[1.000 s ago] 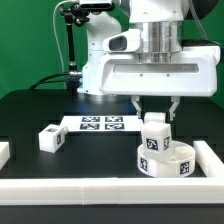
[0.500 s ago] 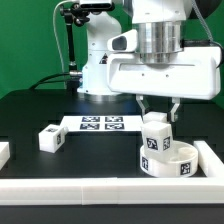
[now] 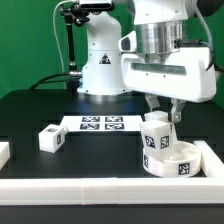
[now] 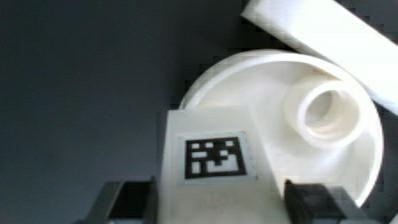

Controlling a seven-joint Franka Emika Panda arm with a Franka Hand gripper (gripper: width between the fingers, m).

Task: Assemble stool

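My wrist now sits rotated versus earlier. My gripper (image 3: 160, 111) clamps leg (image 3: 155, 137), upright on seat (image 3: 180, 165). Rigid, light, slick plastic; hold flat opposite faces.

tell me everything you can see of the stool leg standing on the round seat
The stool leg is a short, chunky white block, plastic by its look, with black-and-white square marker tags on its visible faces. It stands roughly upright on the round seat, toward the exterior view's left of it. The jaws of the gripper grip it from two opposite sides.
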